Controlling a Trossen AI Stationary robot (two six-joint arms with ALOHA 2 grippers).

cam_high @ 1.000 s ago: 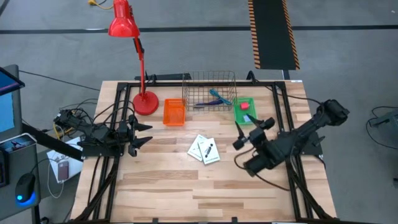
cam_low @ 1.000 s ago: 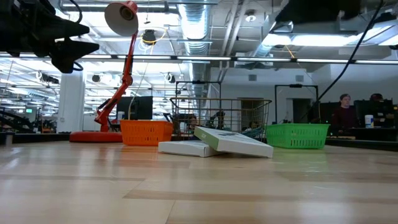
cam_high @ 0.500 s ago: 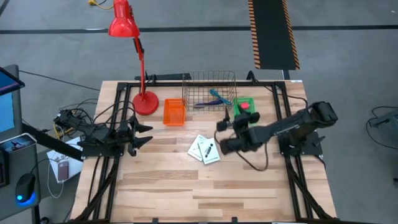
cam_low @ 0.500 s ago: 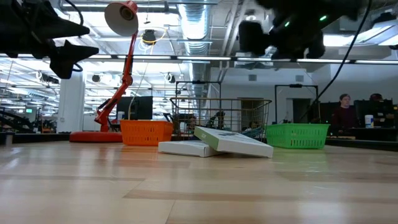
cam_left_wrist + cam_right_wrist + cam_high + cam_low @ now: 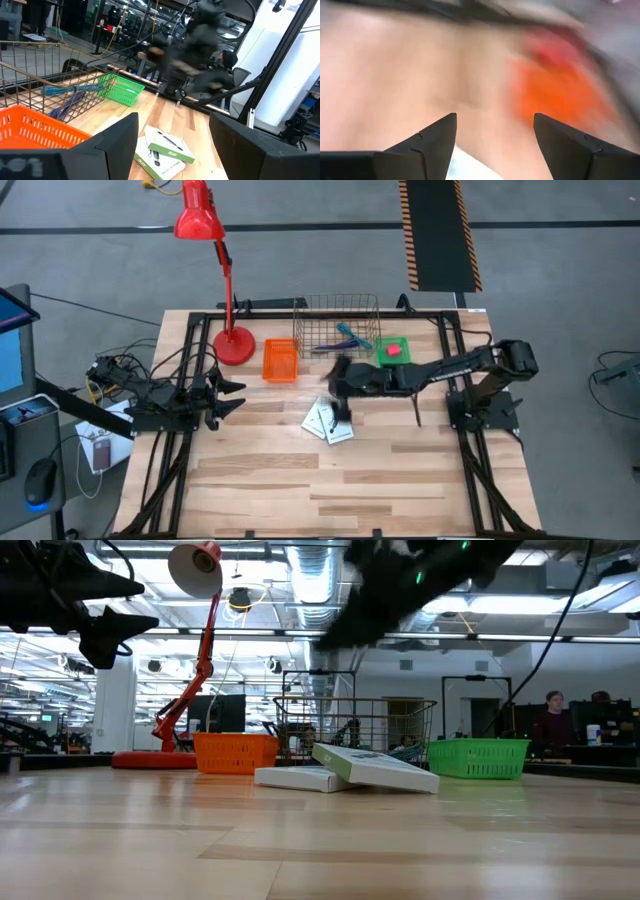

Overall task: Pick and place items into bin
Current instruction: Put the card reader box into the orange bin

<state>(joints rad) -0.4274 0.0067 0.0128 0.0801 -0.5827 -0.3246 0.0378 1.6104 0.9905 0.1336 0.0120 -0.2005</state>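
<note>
Two flat white packets with dark print (image 5: 329,421) lie mid-table, one leaning on the other's edge (image 5: 372,767). My right gripper (image 5: 338,388) is open and hangs in the air above them, its arm stretched in from the table's right; its wrist view (image 5: 495,117) is blurred. My left gripper (image 5: 232,395) waits open at the table's left side (image 5: 172,117). The teal-handled tool (image 5: 350,337) and the dark blue pen (image 5: 328,349) lie in the wire basket (image 5: 338,308). The small red block (image 5: 394,350) sits in the green bin (image 5: 404,364).
An orange bin (image 5: 281,360) stands left of the wire basket, and a red desk lamp (image 5: 232,344) stands on its round base at the far left. Bare wood lies toward the near edge. People sit in the room beyond the table (image 5: 552,718).
My right arm has swung fast from the table's right side toward the left, passing the green bin and arriving above the white packets, and it shows blurred. The packets have not moved.
</note>
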